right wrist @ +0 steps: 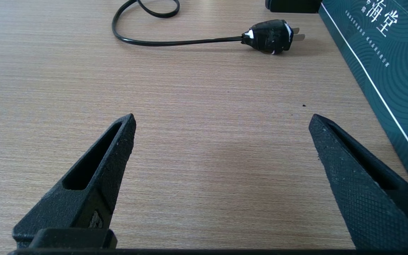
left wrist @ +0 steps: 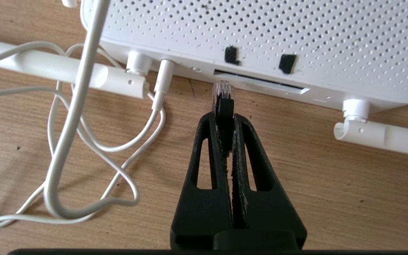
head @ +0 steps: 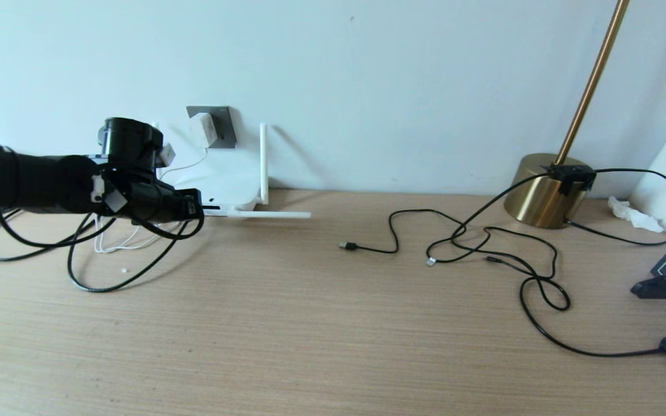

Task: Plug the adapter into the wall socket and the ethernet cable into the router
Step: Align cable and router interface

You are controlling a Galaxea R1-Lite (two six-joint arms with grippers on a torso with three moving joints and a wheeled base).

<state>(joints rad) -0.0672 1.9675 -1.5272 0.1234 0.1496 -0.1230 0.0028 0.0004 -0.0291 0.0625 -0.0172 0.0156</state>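
The white adapter (head: 201, 130) sits in the dark grey wall socket (head: 217, 124) on the wall. Its thin white cord (left wrist: 83, 134) runs to the router's edge. The white router (head: 226, 182) lies on the desk below the socket, antennas folded out. My left gripper (left wrist: 224, 115) is shut on the ethernet cable's black boot, and the clear plug (left wrist: 222, 88) pokes out just in front of the router's (left wrist: 260, 32) dark port slot. The black ethernet cable (head: 107, 271) loops down from the left gripper (head: 197, 203). My right gripper (right wrist: 221, 122) hangs open over bare desk.
Black USB-tipped cables (head: 483, 248) sprawl across the desk's right half. A brass lamp base (head: 544, 193) stands at the back right, crumpled paper (head: 631, 214) beside it. A black mains plug (right wrist: 269, 32) lies by a dark teal box (right wrist: 384, 63). A router antenna (head: 266, 214) lies along the desk.
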